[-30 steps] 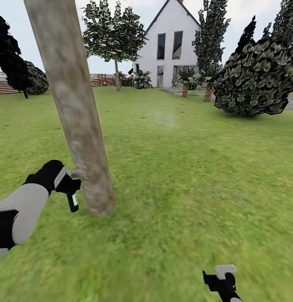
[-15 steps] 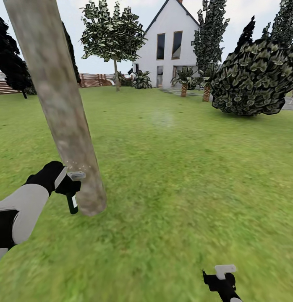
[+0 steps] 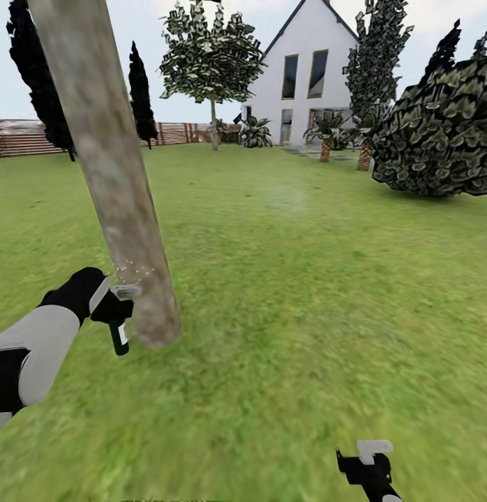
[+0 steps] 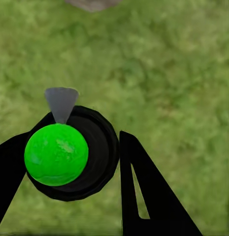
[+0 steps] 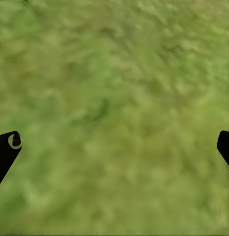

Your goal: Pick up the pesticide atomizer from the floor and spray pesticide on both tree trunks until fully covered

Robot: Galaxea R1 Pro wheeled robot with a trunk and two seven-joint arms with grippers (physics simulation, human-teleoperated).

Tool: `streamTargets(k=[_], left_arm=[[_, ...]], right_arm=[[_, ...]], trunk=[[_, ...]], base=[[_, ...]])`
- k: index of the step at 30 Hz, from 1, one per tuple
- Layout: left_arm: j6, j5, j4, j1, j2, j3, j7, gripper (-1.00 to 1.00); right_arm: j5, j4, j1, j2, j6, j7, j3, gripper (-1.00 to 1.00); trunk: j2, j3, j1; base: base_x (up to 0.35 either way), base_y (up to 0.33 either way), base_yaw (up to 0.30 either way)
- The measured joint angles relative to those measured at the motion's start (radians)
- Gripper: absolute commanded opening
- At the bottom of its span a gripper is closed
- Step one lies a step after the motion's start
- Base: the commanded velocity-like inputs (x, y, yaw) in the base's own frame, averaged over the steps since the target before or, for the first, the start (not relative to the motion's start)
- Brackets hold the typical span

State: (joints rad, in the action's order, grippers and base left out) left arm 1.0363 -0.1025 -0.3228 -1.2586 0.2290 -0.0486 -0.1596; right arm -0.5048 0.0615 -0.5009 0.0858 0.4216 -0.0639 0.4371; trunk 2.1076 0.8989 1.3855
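Head view: the left gripper (image 3: pixel 111 307) is clamped on the pesticide atomizer (image 3: pixel 120 328), whose grey trigger head points at the lower part of the near tree trunk (image 3: pixel 118 188), just beside it. Fine white specks hang between nozzle and bark, so spraying appears to be in progress. Pickup is judged complete; coverage of this trunk cannot be confirmed, since the bark shows no clear marking. A second tree (image 3: pixel 212 66) with a leafy crown stands well apart, near the fence (image 3: pixel 34 136) and the white house (image 3: pixel 306 77); it is probably the second tree to spray, and its trunk is judged untreated.

Left wrist view: the atomizer (image 4: pixel 70 152) sits between the black fingers (image 4: pixel 144 196) above the grass (image 4: pixel 173 73).

The right gripper (image 5: pixel 114 142) hangs low over bare lawn, its tips spread wide apart, holding nothing.

Count: one atomizer, two grippers, one trunk at close range, several further trees.
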Motion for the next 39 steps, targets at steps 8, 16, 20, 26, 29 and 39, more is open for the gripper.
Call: streamTargets(k=[8,16,20,26,29,39], left_arm=[[0.0,0.002,-0.003,-0.002,-0.003,0.0,0.0,-1.0],[0.0,0.003,-0.003,-0.002,-0.006,-0.001,0.0,-1.0],[0.0,0.003,-0.003,-0.002,-0.006,-0.001,0.0,-1.0],[0.0,0.003,-0.003,-0.002,-0.005,-0.001,0.0,-1.0],[-0.001,0.003,-0.007,-0.002,-0.004,-0.001,0.0,-1.0],[-0.002,0.003,-0.009,-0.009,-0.004,-0.003,0.0,-1.0]], right_arm=[[0.0,0.0,0.0,0.0,0.001,0.0,0.0,1.0],[0.0,-0.001,0.0,0.0,0.0,0.0,0.0,1.0],[0.0,0.0,0.0,0.0,0.0,0.0,0.0,1.0],[-0.001,0.0,0.0,0.0,0.0,0.0,0.0,1.0],[0.0,0.0,0.0,0.0,0.0,0.0,0.0,1.0],[0.0,0.0,0.0,0.0,0.0,0.0,0.0,1.0]], trunk=[[0.0,0.0,0.0],[0.0,0.0,0.0],[0.0,0.0,0.0],[0.0,-0.004,0.0],[0.0,-0.007,0.0],[0.0,-0.014,0.0]], base=[[0.062,-0.264,0.154],[0.232,-0.198,0.002],[0.199,-0.212,0.005],[0.018,-0.271,0.185],[0.005,-0.275,0.231],[0.154,-0.245,0.245]])
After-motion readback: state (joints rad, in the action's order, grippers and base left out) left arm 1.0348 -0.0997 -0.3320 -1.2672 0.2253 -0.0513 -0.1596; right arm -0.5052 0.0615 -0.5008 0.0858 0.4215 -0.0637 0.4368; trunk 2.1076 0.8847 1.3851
